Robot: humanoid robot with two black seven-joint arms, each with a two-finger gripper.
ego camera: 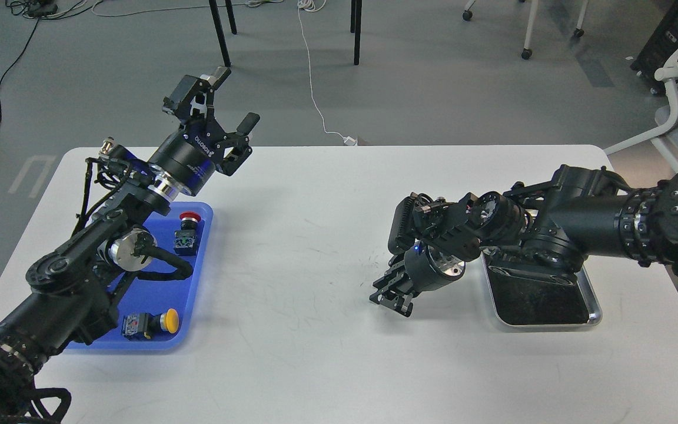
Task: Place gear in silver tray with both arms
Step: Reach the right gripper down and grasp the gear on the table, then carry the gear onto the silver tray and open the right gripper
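Grey floor (433, 88) is showing beyond white table (315, 353); cables (312, 76) are trailing at 12, black legs (221, 32) standing, white chair (677, 82) at 2.

silver tray (593, 306) far end hidden by right arm (586, 227)

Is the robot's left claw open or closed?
Open. The left gripper is raised above the table, its two fingers spread wide apart with nothing between them.

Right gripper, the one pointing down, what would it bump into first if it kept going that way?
Most likely the bare white table. The right gripper points down and a little left, beside the silver tray, not over it. Nothing shows between it and the tabletop, though its height above the table is hard to judge.
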